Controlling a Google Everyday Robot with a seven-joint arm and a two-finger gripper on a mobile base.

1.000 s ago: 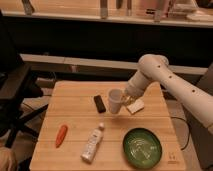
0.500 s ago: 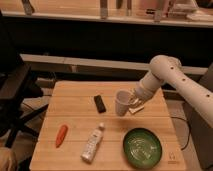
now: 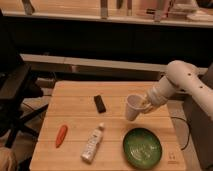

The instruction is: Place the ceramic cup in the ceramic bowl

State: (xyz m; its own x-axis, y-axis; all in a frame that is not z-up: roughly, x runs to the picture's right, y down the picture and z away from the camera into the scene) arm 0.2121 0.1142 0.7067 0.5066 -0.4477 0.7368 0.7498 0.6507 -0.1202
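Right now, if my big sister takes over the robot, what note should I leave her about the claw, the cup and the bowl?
Claw: shut on the small white ceramic cup, holding it tilted and lifted off the wooden table.
Round dark green ceramic bowl: sits on the table at the near right of the view, just in front of the cup. The cup is not in it.
Done: cup picked up.
Left: carry the cup over the bowl, lower it in, open the claw.
Also on the table, left of the bowl: a white labelled bottle, an orange carrot and a small black bar.
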